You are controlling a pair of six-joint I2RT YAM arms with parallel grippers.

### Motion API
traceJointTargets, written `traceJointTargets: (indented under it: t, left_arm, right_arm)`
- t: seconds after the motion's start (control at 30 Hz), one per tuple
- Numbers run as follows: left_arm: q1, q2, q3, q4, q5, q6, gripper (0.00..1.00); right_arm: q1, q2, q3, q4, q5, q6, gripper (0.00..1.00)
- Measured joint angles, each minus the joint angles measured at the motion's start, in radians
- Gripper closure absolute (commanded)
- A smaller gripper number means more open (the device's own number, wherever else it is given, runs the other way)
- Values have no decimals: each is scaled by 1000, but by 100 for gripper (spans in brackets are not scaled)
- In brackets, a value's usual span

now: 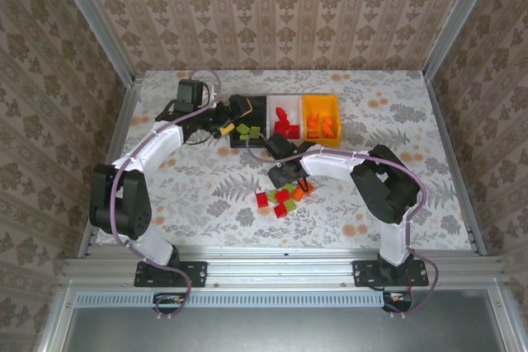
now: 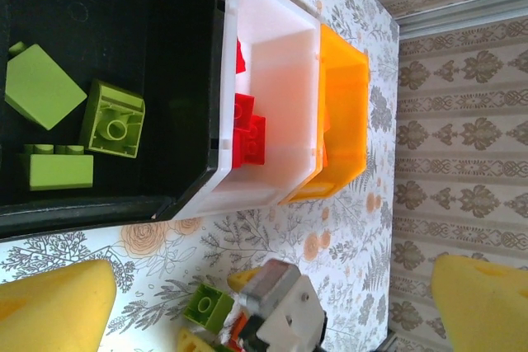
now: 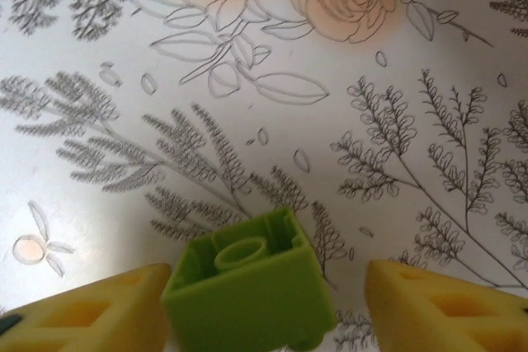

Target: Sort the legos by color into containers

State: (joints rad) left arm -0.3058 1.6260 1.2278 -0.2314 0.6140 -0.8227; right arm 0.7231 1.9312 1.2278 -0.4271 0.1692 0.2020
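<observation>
- Right gripper [image 3: 268, 290] is low over the table [image 3: 247, 55], jaws part-way in around a green lego [image 3: 247, 294]. One pad [image 3: 99, 311] touches its side, the other pad [image 3: 445, 311] is still off it w/ a gap, so no clamp yet.
- The brick sits at an angle betw. the pads, so the faces prob. don't meet flat.
- Rest of the loose legos [image 1: 279, 200] lie near the right gripper, reds, greens & orange mixed, so approx. half the sorting is left.
- Left gripper [image 2: 272, 278] has its fingers spread wide w/ nothing betw. them. It hovers beside the black bin [image 2: 186, 80], likely parked clear of the other arm.
- Black bin holds 3 greens, white bin [image 2: 280, 63] reds, orange bin [image 2: 346, 105] oranges, so this brick belongs in the black one.
</observation>
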Motion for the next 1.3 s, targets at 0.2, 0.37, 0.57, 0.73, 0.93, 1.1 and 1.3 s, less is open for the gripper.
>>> traceJointTargets:
  t: [0.2, 0.37, 0.57, 0.73, 0.93, 1.1, 1.3]
  left_arm:
    - [5, 0, 0, 0, 1, 0, 0]
    - [15, 0, 0, 0, 1, 0, 0]
    - [40, 0, 0, 0, 5, 0, 0]
    - [119, 3, 0, 4, 11, -17, 0]
    - [241, 32, -14, 26, 11, -45, 0]
    - [254, 54, -24, 38, 26, -64, 0]
    - [250, 55, -24, 46, 40, -68, 0]
  right_arm:
    - [-11, 16, 23, 2, -19, -27, 53]
    - [-27, 28, 36, 25, -15, -37, 66]
    - [-45, 24, 64, 29, 10, -31, 69]
    - [-29, 31, 229, 3, 14, -24, 69]
    - [-17, 187, 603, -23, 61, -69, 68]
    - [-19, 379, 865, -114, 76, -112, 66]
    - [-20, 505, 1000, -229, 77, -129, 58]
